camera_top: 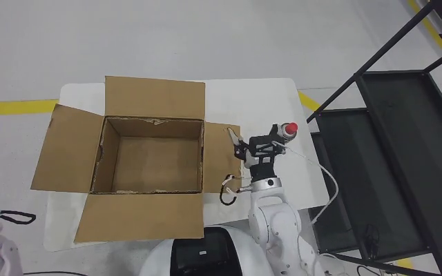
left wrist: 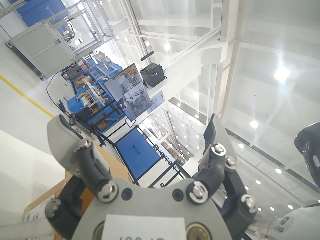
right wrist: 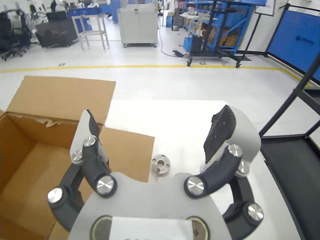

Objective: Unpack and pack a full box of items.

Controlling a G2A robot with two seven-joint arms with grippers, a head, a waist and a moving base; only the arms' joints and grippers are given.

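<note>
While the box lies open on the bench, the right gripper is seen by its flap, fingers spread. The left gripper is pointed upward, fingers spread.

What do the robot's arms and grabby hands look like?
The left gripper and the right gripper each have two pale grey fingers with black ribbed pads. They also have black links and shiny silver screws, all on a grey base plate with a white label. In the top view the right arm is smooth and white with a black wrist, and a thin white cable runs beside it.
</note>
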